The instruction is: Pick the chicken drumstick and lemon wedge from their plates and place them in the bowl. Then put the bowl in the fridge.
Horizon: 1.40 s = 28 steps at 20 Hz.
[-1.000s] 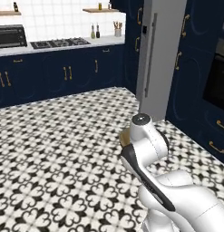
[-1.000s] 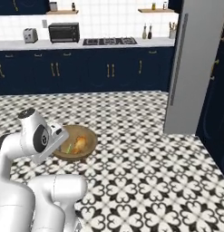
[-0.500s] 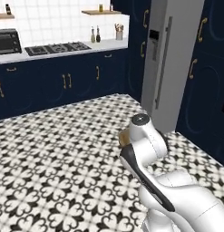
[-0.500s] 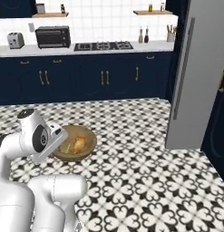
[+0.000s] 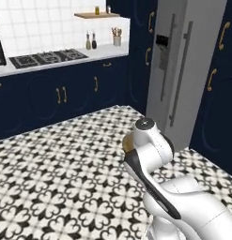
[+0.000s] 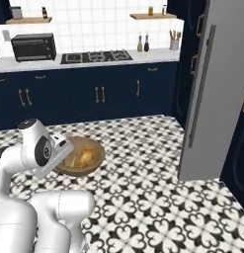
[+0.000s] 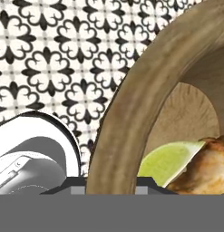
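Bowl (image 6: 81,155) carried at its rim by your gripper (image 7: 111,183), clamped on the wooden wall above the tiled floor (image 6: 143,197); lemon wedge (image 7: 170,161) and chicken drumstick (image 7: 204,170) lie inside. The fridge (image 6: 217,89), door open, stands ahead to your right, well apart.

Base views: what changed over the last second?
The base has turned: the cameras swung, so the counter and the fridge slid across both views; the things themselves did not move. The gripper stays shut on the rim of the bowl, held above the floor, with the chicken drumstick and lemon wedge inside.
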Available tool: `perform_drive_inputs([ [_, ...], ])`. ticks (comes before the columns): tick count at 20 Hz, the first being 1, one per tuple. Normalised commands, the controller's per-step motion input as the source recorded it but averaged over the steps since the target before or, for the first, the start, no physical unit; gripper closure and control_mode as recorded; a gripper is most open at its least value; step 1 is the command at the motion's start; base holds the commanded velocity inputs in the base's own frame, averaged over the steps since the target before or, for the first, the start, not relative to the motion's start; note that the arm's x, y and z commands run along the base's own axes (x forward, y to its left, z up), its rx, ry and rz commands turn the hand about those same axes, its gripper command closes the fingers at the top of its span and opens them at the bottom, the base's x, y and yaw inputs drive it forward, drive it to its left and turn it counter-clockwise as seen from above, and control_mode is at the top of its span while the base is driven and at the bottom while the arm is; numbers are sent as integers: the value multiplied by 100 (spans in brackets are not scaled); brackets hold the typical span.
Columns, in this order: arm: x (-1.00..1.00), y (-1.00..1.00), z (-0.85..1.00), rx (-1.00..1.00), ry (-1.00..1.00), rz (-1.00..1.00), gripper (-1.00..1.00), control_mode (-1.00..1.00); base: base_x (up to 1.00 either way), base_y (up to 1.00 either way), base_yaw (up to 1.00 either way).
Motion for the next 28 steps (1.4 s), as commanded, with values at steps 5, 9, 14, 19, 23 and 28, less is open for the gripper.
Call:
perform_drive_inputs([
  [5, 0, 0, 0, 0, 0, 0, 100, 100, 100, 32, -34],
  [9, 0, 0, 0, 0, 0, 0, 100, 100, 100, 42, -40],
  [14, 0, 0, 0, 0, 0, 0, 100, 100, 100, 61, -41],
  [19, 0, 0, 0, 0, 0, 0, 100, 100, 100, 86, -44],
  [23, 0, 0, 0, 0, 0, 0, 100, 100, 100, 87, -49],
  [28, 0, 0, 0, 0, 0, 0, 100, 100, 100, 89, -56],
])
